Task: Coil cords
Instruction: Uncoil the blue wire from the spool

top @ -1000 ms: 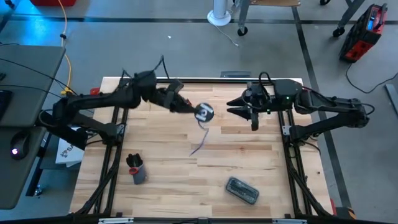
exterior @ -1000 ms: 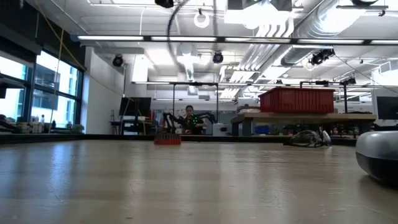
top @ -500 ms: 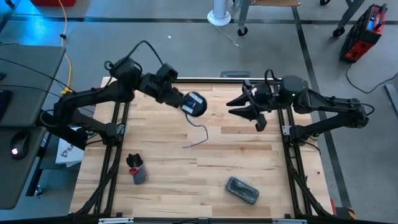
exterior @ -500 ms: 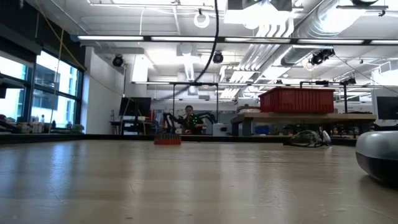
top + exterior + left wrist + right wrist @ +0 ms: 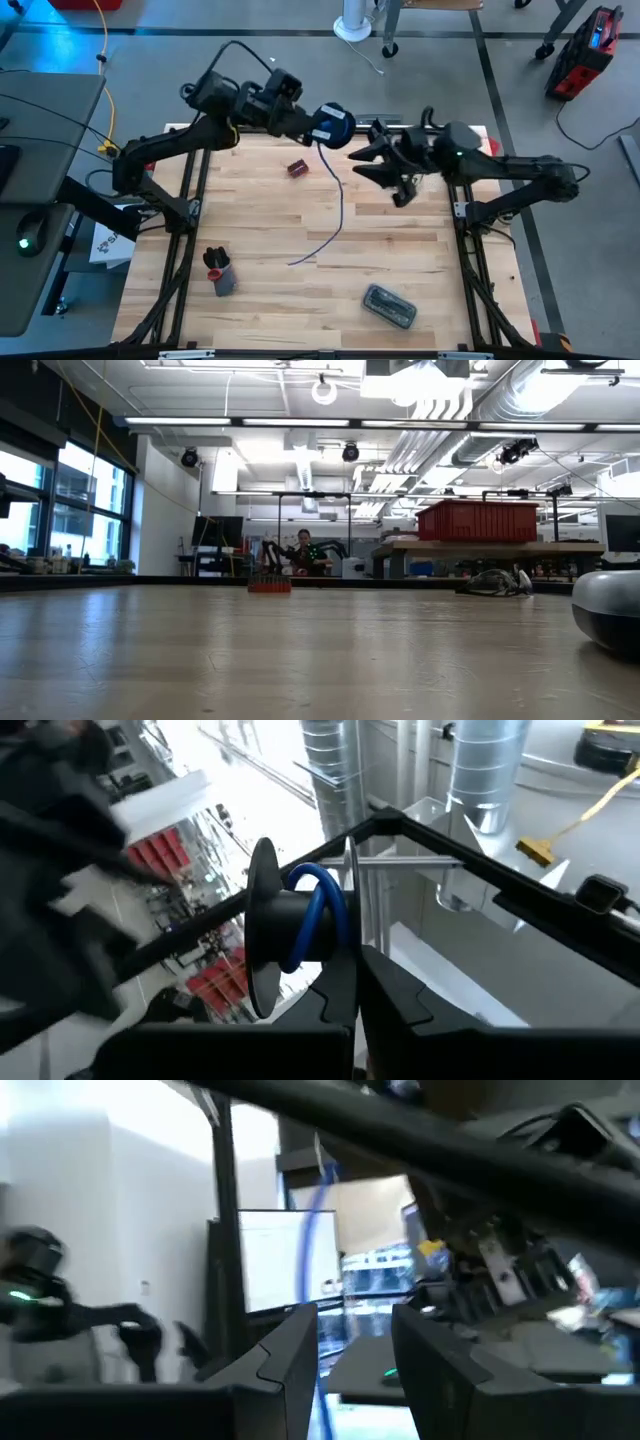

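My left gripper [image 5: 318,125] is shut on the small round black reel [image 5: 333,122], raised high over the table's far edge. In the left wrist view the blue cord [image 5: 318,910] is wound around the hub of the reel [image 5: 263,935]. From the reel the cord [image 5: 340,200] hangs down in the air above the table. My right gripper [image 5: 360,162] stands open just right of the hanging cord and points at it. In the right wrist view the cord [image 5: 322,1210] runs past the open fingers [image 5: 290,1355]; I cannot tell whether it touches them. My left gripper pinches the rim of the reel's thin near flange [image 5: 348,935] between its two fingers. The fingers slant upward from the table's left. The reel is lifted clear, and the cord hangs slack below it, its free end [image 5: 296,261] in the air above the wood.
A small red block [image 5: 297,167] lies near the far edge under the left arm. A black and grey holder [image 5: 218,272] stands at the near left, and a grey case [image 5: 390,306] lies at the near right. The frame's rails [image 5: 185,200] run along both sides.
My left gripper has risen and gone toward the far edge, tipping upward, with the reel still in its hold. The reel is lifted higher, and a longer run of cord now hangs from it, its end clear of the table. My right gripper has tipped upward and shifted toward the reel.
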Robot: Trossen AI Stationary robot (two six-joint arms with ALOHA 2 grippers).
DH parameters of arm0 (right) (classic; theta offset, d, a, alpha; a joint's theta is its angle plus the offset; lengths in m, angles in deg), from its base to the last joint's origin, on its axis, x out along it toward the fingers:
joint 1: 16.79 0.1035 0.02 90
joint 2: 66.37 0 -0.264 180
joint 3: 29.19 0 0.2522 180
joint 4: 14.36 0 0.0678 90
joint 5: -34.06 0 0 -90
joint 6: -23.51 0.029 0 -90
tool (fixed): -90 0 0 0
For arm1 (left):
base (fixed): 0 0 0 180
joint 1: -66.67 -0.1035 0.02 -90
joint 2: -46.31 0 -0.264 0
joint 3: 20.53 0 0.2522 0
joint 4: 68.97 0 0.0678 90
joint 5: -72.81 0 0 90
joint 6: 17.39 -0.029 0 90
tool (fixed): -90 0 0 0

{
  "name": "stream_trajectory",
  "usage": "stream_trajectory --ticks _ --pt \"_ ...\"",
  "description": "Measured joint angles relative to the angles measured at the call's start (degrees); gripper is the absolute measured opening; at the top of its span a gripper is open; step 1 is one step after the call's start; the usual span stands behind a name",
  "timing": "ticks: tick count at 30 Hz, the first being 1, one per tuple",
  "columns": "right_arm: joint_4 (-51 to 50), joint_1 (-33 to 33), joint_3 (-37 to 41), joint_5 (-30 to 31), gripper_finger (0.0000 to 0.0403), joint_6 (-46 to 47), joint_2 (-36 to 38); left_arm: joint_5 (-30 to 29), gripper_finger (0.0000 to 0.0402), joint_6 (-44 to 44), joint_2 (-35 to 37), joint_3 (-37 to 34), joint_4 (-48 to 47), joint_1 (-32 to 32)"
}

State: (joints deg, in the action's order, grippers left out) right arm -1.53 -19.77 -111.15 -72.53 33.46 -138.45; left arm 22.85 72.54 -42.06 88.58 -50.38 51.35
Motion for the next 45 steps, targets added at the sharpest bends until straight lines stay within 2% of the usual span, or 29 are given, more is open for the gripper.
stream_trajectory --ticks 3,7,13,23,35,42,45 --pt "3.1 0.0 0.0 0.7 0.0124 -1.2 -1.5 4.5 0.0 -0.1 -0.9 2.2 -3.1 -1.2" --pt "4.9 1.1 0.0 1.9 0.0124 -1.4 -2.3 4.4 0.0 -3.3 -0.9 2.4 -7.1 -2.4" --pt "5.3 2.4 -0.8 6.7 0.0124 -4.9 -4.1 4.0 0.0 -3.7 -1.0 2.4 -7.2 -3.5" --pt "-1.0 2.7 -8.7 7.4 0.0119 -7.5 -10.3 4.5 0.0 -4.6 -0.9 2.4 -8.1 -3.4" --pt "-3.2 2.6 -12.0 12.3 0.0067 -9.0 -12.4 4.9 0.0 -1.6 0.7 2.4 -8.3 -0.5" --pt "-1.1 2.6 -12.0 13.8 0.0008 -10.5 -12.4 4.7 0.0 -3.7 2.4 2.4 -12.5 1.3" --pt "-1.2 2.2 -12.0 13.8 0.0009 -10.4 -12.4 4.4 0.0 -4.5 2.4 2.4 -14.3 2.2"
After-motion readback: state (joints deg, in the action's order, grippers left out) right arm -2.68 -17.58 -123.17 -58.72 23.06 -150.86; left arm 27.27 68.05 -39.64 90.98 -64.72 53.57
